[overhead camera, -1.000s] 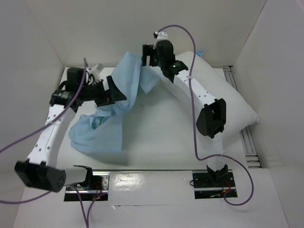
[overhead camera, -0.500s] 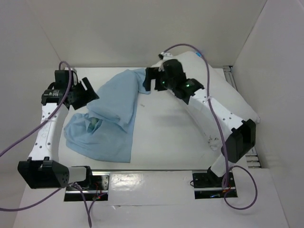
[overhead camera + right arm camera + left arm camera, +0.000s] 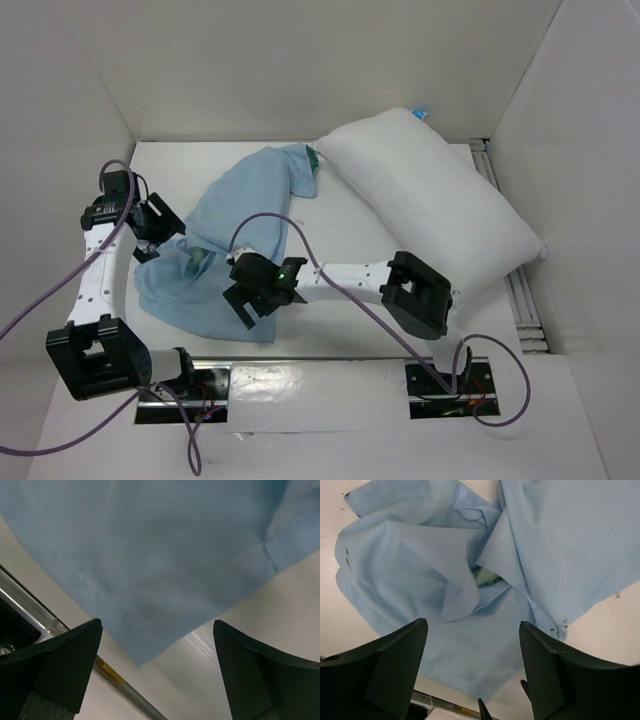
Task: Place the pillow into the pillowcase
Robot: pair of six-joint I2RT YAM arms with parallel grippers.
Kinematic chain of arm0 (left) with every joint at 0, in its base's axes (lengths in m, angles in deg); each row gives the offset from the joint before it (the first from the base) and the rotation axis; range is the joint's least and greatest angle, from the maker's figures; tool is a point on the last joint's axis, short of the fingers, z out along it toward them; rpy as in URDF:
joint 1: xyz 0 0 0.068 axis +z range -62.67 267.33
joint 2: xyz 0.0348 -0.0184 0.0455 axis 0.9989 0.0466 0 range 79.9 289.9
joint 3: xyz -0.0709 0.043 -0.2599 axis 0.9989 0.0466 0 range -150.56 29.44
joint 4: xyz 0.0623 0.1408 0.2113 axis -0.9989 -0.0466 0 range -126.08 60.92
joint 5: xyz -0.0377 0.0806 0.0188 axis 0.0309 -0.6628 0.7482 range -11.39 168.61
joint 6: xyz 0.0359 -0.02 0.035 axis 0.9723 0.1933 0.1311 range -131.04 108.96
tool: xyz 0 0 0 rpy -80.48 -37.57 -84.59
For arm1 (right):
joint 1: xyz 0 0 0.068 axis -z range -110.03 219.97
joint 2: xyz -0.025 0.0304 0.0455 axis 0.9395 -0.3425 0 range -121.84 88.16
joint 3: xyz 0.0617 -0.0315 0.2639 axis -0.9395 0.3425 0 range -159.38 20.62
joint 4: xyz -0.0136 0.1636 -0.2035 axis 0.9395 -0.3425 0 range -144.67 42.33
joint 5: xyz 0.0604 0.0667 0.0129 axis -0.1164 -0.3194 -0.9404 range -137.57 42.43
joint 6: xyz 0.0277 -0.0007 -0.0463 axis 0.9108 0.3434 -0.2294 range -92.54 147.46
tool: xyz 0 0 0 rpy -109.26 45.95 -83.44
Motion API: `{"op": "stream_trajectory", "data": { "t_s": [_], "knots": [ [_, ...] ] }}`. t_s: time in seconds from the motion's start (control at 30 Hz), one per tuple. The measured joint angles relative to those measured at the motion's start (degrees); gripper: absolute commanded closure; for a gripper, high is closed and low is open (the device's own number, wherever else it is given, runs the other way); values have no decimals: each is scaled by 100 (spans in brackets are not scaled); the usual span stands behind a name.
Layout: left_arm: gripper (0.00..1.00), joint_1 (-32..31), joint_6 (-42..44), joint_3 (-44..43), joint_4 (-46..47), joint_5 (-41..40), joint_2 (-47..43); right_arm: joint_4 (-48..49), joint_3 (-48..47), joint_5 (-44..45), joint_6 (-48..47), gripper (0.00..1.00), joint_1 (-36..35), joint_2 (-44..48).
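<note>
A: White table [image 3: 345,228], white walls on three sides. Where does the pillow sit?

B: Far right. The pillow [image 3: 440,210] is white and plump, lying on a slant from the far middle toward the right wall. It is wholly outside its cover. Small blue tag [image 3: 420,113] at its far end.

A: And the pillowcase?

B: The pillowcase [image 3: 245,215] is light blue and rumpled, spread on the table left of centre. Its far end lies just beside the pillow's far-left corner; I cannot tell if they touch. Its near edge stops short of the metal plate [image 3: 320,372] at the front. The left wrist view shows several folds lapping over each other, with a greenish patch [image 3: 485,576] peeking from the opening between them.

A: Left pincer?

B: The left gripper [image 3: 471,630] is at the cloth's left side, fingers spread wide, nothing between them. The folds lie below it, apart from the fingers.

A: Right one?

B: The right gripper [image 3: 157,625] reaches across to the near edge of the pillowcase, also spread wide and empty. Its wrist view shows a smooth blue sheet with a hemmed corner pointing down between the fingers, bare table on the right, and a metal strip [image 3: 30,611] at lower left.

A: Anything else?

B: A purple cable [image 3: 262,221] loops over the cloth toward the right wrist. The right arm's elbow overlaps the pillow's near side in the overhead view
</note>
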State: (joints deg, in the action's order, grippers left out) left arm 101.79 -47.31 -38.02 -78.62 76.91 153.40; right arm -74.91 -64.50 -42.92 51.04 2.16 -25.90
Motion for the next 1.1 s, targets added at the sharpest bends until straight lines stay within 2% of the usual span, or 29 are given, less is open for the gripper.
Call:
{"op": "stream_trajectory", "data": {
  "t_s": [0.13,0.23,0.27,0.3,0.4,0.43,0.5,0.6,0.73,0.9,1.03,1.07,1.1],
  "knots": [
    [13,15,0,0,22,9,-13,17,-173,109,-48,1,-46,-345],
    [12,17,4,-2,26,74,-39,63,-535,201,-101,10,-15,-723],
    [12,17,4,-2,24,94,-48,94,-647,221,-111,16,-9,-850],
    [12,24,4,-2,28,122,-52,107,-739,232,-133,31,2,-970],
    [12,57,4,-2,35,168,-55,164,-883,302,-160,57,9,-1086],
    [12,68,4,-2,35,170,-55,162,-885,332,-164,77,9,-1095],
    [12,76,4,-4,42,186,-55,162,-852,400,-149,99,9,-1102],
    [12,79,4,-13,48,247,-55,247,-684,551,-37,100,48,-1045],
    [13,79,17,-81,70,400,-57,485,411,752,98,100,201,-330],
    [13,79,42,-114,118,496,-55,-94,1897,1276,214,100,942,1005],
    [12,79,46,-111,131,501,-55,-691,2127,1781,256,100,1547,1762],
    [12,79,48,-105,146,501,-55,-804,2057,1884,258,97,1582,1851],
    [12,79,42,-87,177,498,-55,-894,1941,1932,258,51,1582,1880]
  ]
}}
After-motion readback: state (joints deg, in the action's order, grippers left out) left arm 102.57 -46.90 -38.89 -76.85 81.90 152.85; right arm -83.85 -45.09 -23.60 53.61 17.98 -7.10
